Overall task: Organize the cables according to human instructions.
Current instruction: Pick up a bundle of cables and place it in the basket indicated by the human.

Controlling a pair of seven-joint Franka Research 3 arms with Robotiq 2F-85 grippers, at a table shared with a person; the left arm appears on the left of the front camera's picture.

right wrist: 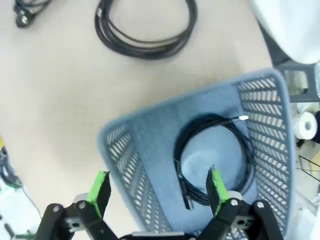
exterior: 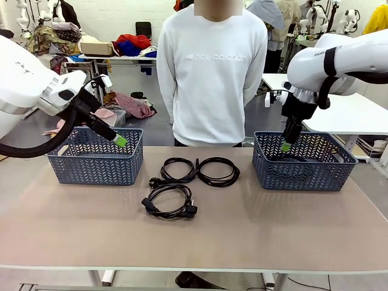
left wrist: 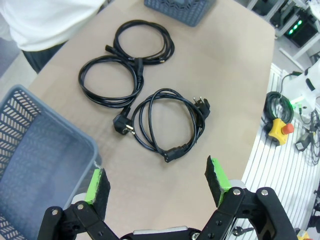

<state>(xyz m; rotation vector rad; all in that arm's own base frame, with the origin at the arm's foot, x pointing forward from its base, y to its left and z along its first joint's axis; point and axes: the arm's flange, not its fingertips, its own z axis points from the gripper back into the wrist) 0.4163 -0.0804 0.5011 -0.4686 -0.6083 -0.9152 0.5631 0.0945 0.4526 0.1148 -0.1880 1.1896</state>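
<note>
Three coiled black cables lie mid-table: two side by side at the back (exterior: 177, 169) (exterior: 219, 171) and one nearer me (exterior: 170, 201). The left wrist view shows the same three cables (left wrist: 142, 42) (left wrist: 111, 80) (left wrist: 167, 122). Another cable (right wrist: 215, 155) lies coiled inside the right blue basket (right wrist: 130, 160). My left gripper (exterior: 120, 140) (left wrist: 157, 185) hangs open and holds nothing, over the right end of the left blue basket (exterior: 95, 167). My right gripper (exterior: 285, 145) (right wrist: 157, 187) is open and holds nothing, just above the left part of the right basket (exterior: 303, 176).
A person in a white sweatshirt (exterior: 212, 73) stands at the far edge between the baskets, hands out of sight. The left basket (left wrist: 40, 150) looks bare inside. Each coil on the table (right wrist: 145, 25) lies between the baskets. The tabletop's front half (exterior: 194, 242) is bare.
</note>
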